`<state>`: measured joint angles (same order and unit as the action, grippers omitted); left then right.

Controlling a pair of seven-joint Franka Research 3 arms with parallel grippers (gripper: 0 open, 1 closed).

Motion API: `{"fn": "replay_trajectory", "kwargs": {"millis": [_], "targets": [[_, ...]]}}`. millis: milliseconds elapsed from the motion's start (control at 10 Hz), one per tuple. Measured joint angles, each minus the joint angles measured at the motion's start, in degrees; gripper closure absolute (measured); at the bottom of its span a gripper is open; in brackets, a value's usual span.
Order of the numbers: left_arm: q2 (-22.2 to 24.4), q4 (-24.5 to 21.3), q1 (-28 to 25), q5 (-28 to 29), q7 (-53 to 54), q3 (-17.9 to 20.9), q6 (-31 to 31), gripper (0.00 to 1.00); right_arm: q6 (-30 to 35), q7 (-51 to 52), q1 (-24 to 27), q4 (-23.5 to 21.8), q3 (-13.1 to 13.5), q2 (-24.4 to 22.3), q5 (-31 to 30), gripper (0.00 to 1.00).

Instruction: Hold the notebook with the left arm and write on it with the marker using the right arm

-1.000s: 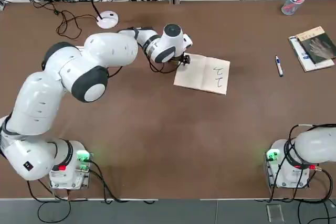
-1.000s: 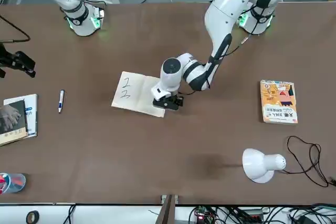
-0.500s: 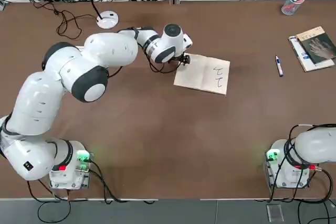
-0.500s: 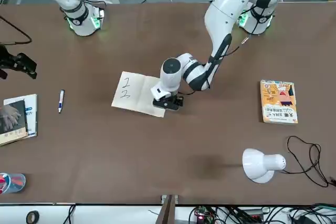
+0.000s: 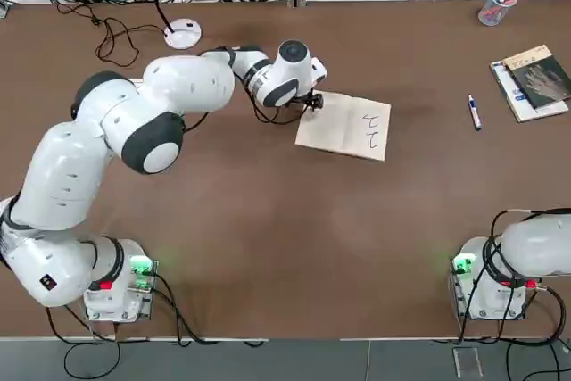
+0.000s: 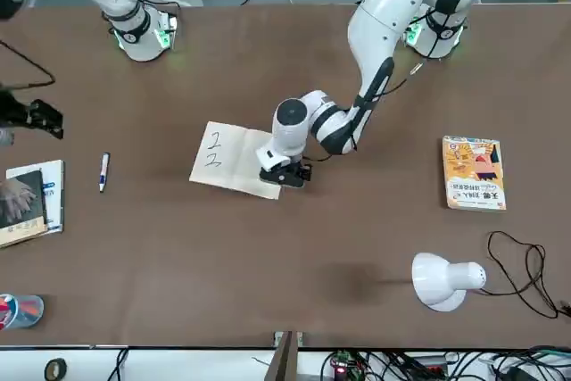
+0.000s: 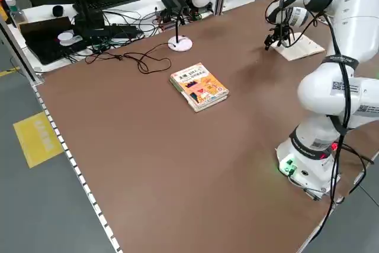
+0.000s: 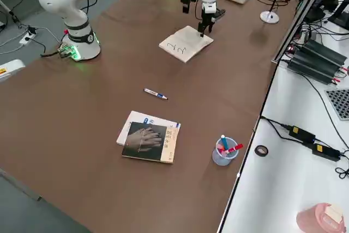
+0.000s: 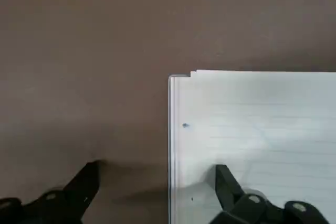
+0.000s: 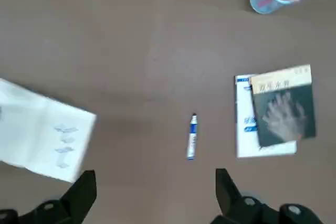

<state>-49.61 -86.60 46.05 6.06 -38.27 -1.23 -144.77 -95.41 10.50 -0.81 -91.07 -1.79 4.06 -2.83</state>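
Holding step in hand: left gripper (image 9: 157, 192), fingers spread, straddles the notebook (image 5: 343, 128) corner; contact appears likely. Marker (image 5: 475, 112) lies well right of the notebook, untouched. Right gripper (image 10: 155, 195), open above it, must descend and grasp.
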Motion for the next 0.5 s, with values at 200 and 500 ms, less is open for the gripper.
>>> {"fn": "replay_trajectory", "kwargs": {"millis": [200,500], "targets": [[0.0,0.0,0.0,0.0,0.0,0.0,0.0,0.02,-2.5,11.3,3.7,-1.1,0.3,2.7,0.0,0.0],[0.0,0.0,0.0,0.0,0.0,0.0,0.0,0.02,-10.7,24.4,6.7,-4.9,0.3,5.9,0.0,0.0]]}}
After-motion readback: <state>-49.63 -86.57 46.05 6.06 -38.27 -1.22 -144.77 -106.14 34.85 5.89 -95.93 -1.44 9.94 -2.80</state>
